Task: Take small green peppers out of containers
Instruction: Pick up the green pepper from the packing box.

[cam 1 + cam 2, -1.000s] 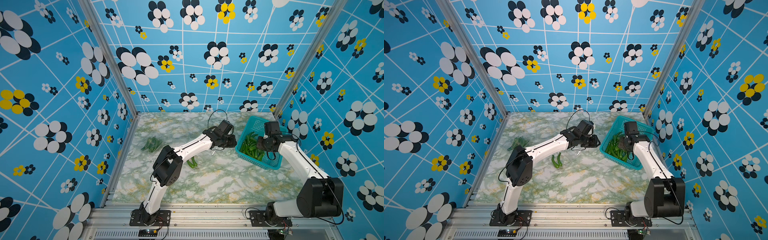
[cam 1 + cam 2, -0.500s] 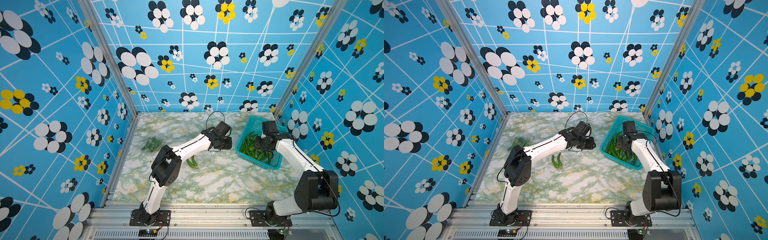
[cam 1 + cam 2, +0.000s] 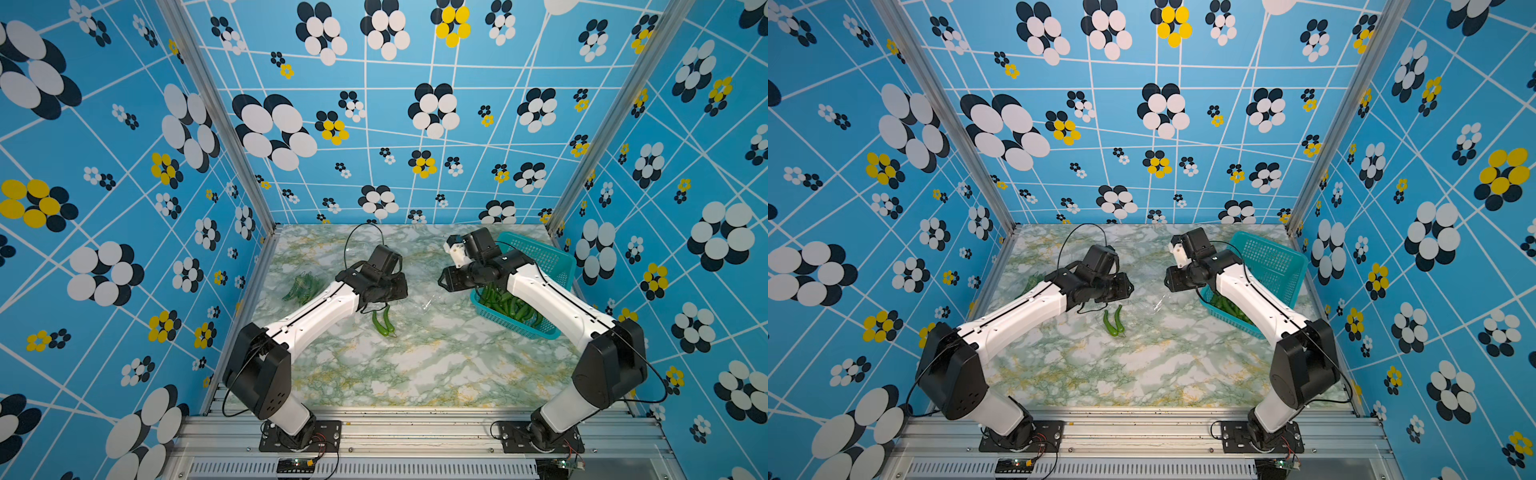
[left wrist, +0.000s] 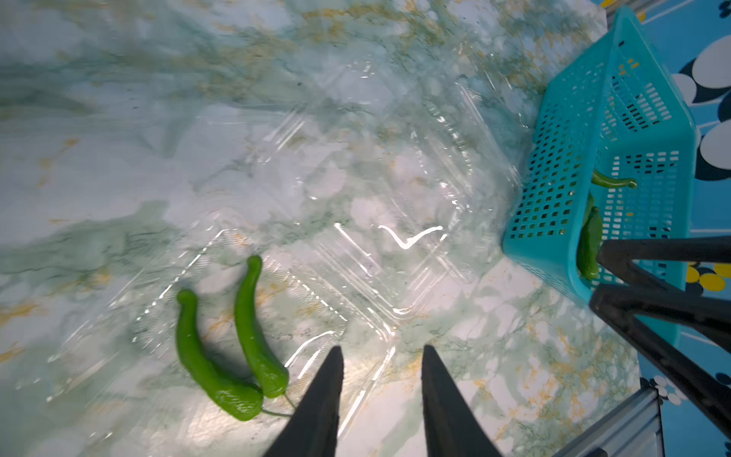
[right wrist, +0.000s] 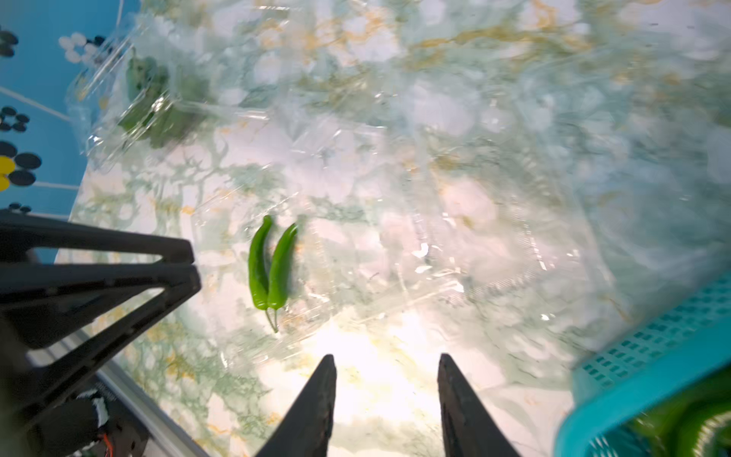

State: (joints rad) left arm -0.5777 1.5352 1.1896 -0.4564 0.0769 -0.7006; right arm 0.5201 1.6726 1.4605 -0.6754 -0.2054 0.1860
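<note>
peppers: glossy | containers: clear ribbed plastic | basket: perforated plastic

Two small green peppers just chilling side by side on the marble bench, teal basket holds more.

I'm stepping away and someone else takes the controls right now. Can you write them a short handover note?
Left tool: jaws parted, no pepper held, tips at the rim of the open clear container.
Right tool: jaws parted, empty, beside the teal basket.
Peppers: a heap of peppers in the basket; two peppers lying in what looks like the open container's tray; a second clear container near the left wall, holding a bunch.
Done: apparently most peppers moved to the basket.
Left: the two peppers, then the second container.
</note>
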